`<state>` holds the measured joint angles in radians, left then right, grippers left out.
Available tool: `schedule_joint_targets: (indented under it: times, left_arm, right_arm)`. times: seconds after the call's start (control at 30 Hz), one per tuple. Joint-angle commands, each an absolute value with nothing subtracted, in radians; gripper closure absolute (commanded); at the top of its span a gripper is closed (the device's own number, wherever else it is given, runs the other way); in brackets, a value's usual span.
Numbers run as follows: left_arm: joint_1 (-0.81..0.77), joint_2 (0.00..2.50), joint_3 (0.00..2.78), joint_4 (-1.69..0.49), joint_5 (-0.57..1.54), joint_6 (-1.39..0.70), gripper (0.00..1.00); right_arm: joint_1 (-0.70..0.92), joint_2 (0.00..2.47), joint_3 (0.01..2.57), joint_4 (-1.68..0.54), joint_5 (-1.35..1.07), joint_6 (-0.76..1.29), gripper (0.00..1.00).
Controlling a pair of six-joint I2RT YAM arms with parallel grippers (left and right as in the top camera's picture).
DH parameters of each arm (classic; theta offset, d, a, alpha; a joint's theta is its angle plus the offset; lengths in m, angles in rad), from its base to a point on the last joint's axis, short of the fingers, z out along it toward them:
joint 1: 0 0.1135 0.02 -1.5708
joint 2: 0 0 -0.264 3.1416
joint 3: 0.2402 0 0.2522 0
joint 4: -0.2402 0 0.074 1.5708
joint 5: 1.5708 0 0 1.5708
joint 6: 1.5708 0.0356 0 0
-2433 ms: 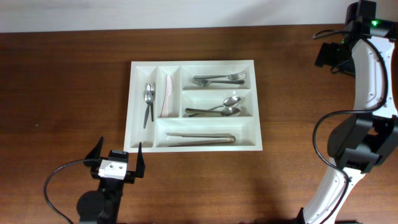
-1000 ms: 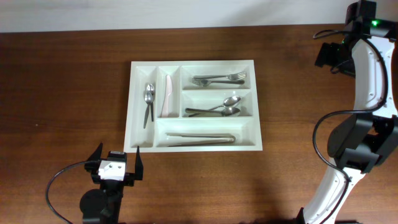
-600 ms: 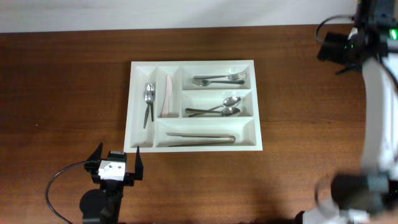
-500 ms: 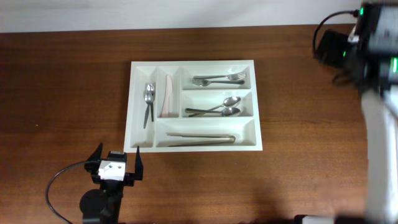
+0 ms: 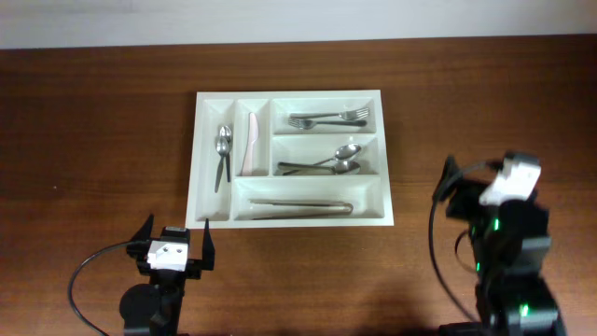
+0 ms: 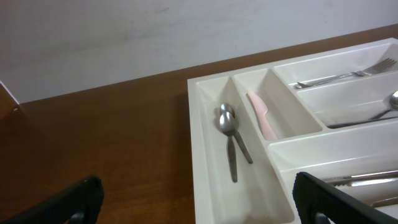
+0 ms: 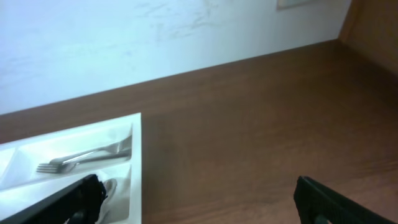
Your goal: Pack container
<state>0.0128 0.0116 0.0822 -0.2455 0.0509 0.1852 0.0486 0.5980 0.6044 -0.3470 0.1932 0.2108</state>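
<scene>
My container (image 5: 215, 112): a white five-compartment tray, lying flat.
It sits level on the dark wooden table (image 5: 93, 121) before me, long side across, two narrow upright bins left, three long ones right (each holds cutlery (image 5: 322, 119)).

A dark wooden table (image 5: 93, 112) carries the white container (image 5: 213, 201) (five compartments) — lying flat, near its middle.

Left end effector (image 5: 179, 226) and right end effector (image 7: 196, 186) gape wide.
</scene>
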Motion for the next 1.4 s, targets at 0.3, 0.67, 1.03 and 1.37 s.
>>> schedule_joint_targets:
  times: [0.3, 0.67, 1.03, 1.37]
  left_arm:
    - [0.017, 0.005, 0.075, -0.243, 0.045, 0.173, 0.01]
    - [0.017, 0.005, 0.075, -0.243, 0.044, 0.173, 0.01]
    - [0.017, 0.005, 0.075, -0.243, 0.045, 0.173, 0.01]
    - [0.017, 0.005, 0.075, -0.243, 0.044, 0.173, 0.01]
  right_arm:
    - [0.057, 0.236, 0.284, -0.297, 0.149, 0.217, 0.01]
    - [0.057, 0.083, 0.158, -0.299, 0.141, 0.217, 0.01]
    - [0.059, 0.023, 0.091, -0.298, 0.080, 0.206, 0.01]
    - [0.059, 0.003, 0.091, -0.300, 0.055, 0.161, 0.01]
